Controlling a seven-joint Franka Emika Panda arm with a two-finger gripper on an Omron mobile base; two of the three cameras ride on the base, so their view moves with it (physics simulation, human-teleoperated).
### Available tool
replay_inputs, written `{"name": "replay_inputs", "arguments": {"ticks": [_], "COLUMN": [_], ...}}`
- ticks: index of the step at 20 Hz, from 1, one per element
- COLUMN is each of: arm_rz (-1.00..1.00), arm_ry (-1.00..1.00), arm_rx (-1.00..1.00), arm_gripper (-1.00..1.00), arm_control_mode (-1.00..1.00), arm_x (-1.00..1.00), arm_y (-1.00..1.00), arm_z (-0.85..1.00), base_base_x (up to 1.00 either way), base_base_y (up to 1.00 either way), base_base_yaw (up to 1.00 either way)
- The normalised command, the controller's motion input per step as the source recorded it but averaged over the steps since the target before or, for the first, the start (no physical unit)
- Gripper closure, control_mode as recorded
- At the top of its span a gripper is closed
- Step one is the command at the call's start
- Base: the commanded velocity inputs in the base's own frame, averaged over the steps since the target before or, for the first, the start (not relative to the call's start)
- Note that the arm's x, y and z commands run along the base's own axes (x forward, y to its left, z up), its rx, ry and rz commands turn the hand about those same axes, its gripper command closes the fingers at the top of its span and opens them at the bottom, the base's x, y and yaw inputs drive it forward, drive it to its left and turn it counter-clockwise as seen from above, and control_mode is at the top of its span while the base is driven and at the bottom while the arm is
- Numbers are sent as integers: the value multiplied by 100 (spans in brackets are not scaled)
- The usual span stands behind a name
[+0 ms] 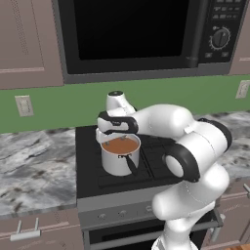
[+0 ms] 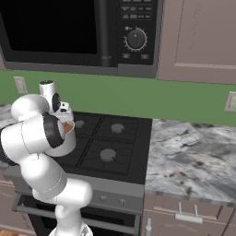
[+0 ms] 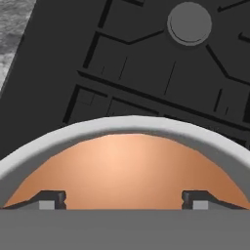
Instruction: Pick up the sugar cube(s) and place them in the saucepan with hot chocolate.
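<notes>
The saucepan (image 1: 120, 161) stood at the centre left of the left base view, on the front left part of the black stovetop (image 1: 93, 166), with its short black handle pointing toward the lower right of the frame. The hot chocolate (image 1: 120, 145) lay flat and reddish-brown inside it, close to the rim. No sugar cube could be made out in any view.

The gripper (image 3: 125, 197) hung directly over the pan. In the hand view its two dark fingertips (image 3: 49, 199) rose at the bottom of the frame, spread wide apart, with nothing between them but the brown liquid beyond. Whether the tips touched the liquid could not be told. The pan's grey rim (image 3: 122, 124) arched across the middle of that frame, above both tips.

Past the rim, toward the top of the hand view, ran dark grates and a round grey burner cap (image 3: 189, 22) at the upper right. A strip of marbled counter (image 3: 14, 29) showed at the upper left corner.

In the right base view the arm's white links covered most of the pan at centre left; the remaining burners (image 2: 108, 154) lay open to the right. The microwave (image 1: 141, 34) hung well above the stove.
</notes>
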Motion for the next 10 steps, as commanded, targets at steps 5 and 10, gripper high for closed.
{"name": "replay_inputs", "arguments": {"ticks": [5, 10], "arm_rz": [0, 0], "arm_ry": [0, -3], "arm_rx": [0, 0], "arm_gripper": [-100, -100], "arm_control_mode": [-100, -100], "arm_x": [-23, -33], "arm_y": [0, 0], "arm_z": [2, 13], "base_base_x": [0, 0], "base_base_y": [0, 0], "base_base_yaw": [0, 0]}}
